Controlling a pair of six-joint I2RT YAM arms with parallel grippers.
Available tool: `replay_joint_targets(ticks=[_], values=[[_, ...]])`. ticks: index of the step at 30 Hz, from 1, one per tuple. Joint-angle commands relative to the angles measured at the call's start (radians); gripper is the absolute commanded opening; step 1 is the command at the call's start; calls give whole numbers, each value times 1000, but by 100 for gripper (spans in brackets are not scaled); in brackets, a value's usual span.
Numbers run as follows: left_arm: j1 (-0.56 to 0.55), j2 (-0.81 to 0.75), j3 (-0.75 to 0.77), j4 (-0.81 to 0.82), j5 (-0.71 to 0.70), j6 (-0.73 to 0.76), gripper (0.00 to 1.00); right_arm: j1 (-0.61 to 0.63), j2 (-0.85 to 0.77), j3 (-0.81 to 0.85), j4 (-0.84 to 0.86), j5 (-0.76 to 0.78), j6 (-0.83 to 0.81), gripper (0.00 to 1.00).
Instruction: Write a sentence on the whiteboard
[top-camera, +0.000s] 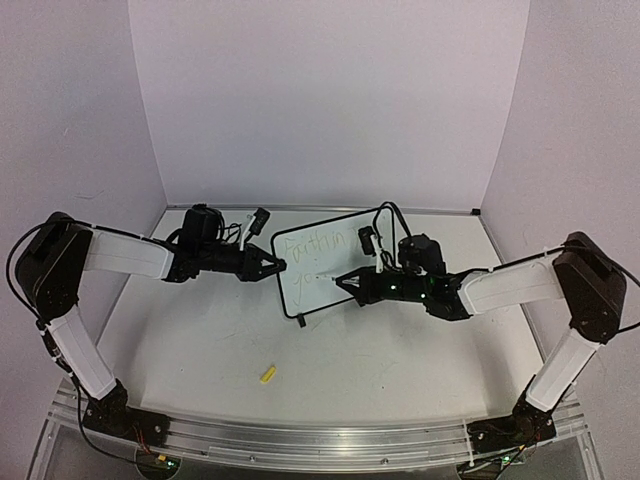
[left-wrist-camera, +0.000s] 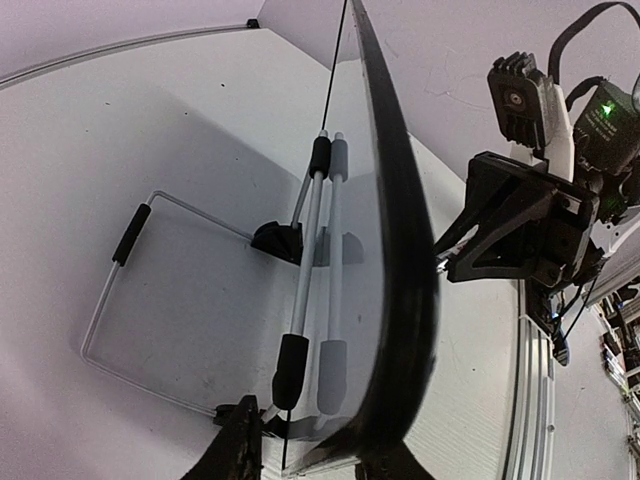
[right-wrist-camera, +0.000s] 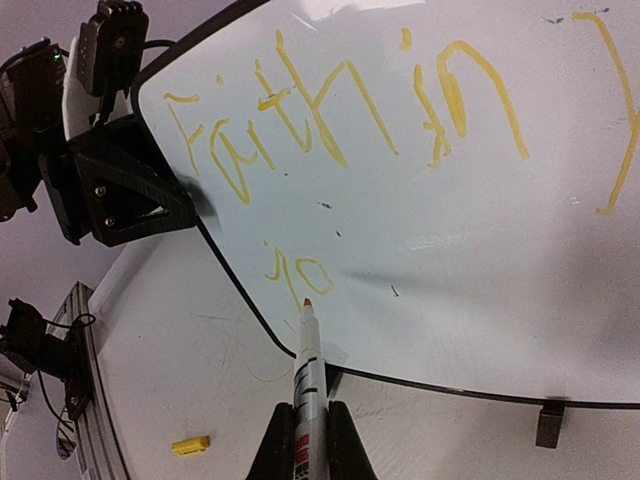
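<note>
Whiteboard (top-camera: 325, 262) propped upright mid-table, left edge clamped by left gripper (top-camera: 277, 264). Yellow sentence (right-wrist-camera: 340, 130): "Faith in", short second line beneath. Marker (right-wrist-camera: 308, 355) pinched in right gripper (right-wrist-camera: 305, 445), tip at board's lower part. Yellow piece (top-camera: 267, 375) nearer, left.

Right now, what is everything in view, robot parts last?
whiteboard: 1, white, black frame, standing mid-table
sentence: 1, yellow, on the whiteboard, second line just begun
marker: 1, white, orange tip, tip near the second line
small piece: 1, yellow, on the table before the board
wire stand: 1, silver, black sleeves, behind the board
table: 1, white, under everything
left gripper: 1, black, clamped on the board's left edge
right gripper: 1, black, shut on the marker
</note>
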Motion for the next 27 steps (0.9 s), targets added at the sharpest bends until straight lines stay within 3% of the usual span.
replay_joint_targets(ticks=[1, 21, 27], values=[[-1, 5, 46, -18, -9, 30, 25, 5, 32, 52, 38, 20, -14, 0], [-1, -2, 43, -47, -38, 79, 1, 5, 66, 82, 53, 40, 4, 0], [-3, -2, 41, -55, -38, 94, 0, 5, 69, 86, 57, 46, 7, 0]])
